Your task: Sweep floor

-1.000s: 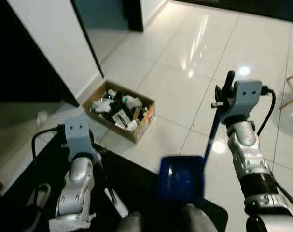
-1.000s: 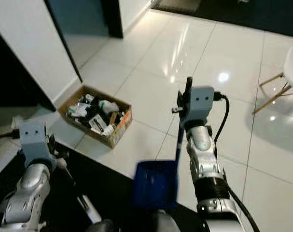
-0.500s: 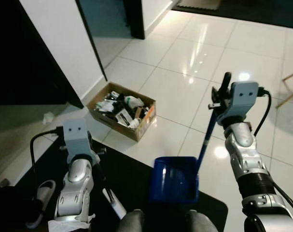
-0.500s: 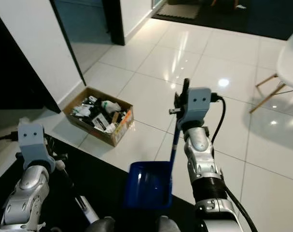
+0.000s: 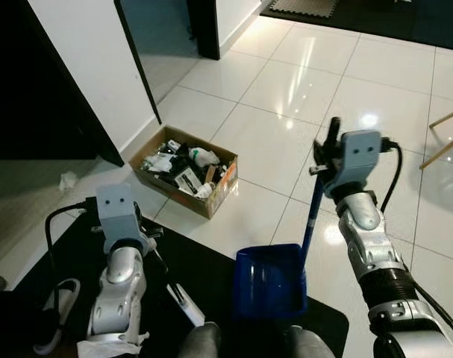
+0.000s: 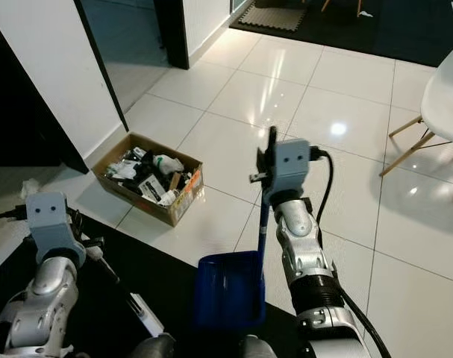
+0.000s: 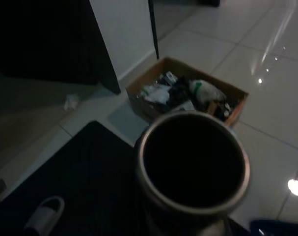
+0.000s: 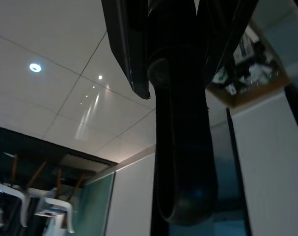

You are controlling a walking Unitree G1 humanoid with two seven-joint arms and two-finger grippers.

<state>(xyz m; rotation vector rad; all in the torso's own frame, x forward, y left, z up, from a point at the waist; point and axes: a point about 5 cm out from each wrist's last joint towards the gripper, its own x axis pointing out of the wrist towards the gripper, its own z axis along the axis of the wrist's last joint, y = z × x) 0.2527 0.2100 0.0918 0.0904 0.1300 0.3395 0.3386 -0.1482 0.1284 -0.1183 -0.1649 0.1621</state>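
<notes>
A blue dustpan [image 5: 269, 282] hangs low in front of me, over the edge of a black mat [image 5: 204, 257]. Its long blue handle [image 5: 310, 216] rises to my right gripper [image 5: 325, 153], which is shut on the handle's black top end [image 8: 180, 123]. At the lower left, my left gripper [image 5: 148, 240] is shut on a broom handle [image 5: 183, 302], a dark stick with a white section slanting down over the mat. The left wrist view looks straight at the handle's round metal end [image 7: 193, 162]. The broom's head is hidden.
An open cardboard box [image 5: 186, 171] full of rubbish sits on the white tiles beyond the mat. A crumpled paper [image 5: 67, 180] lies by the white wall [image 5: 84, 60]. A slipper [image 5: 51, 328] rests on the mat. A white chair [image 6: 442, 104] stands at the right.
The camera has shifted, so the whole scene sits a little differently. My right arm with the dustpan has drifted slightly left, and the broom's white section has moved right. Both grips are unchanged.
</notes>
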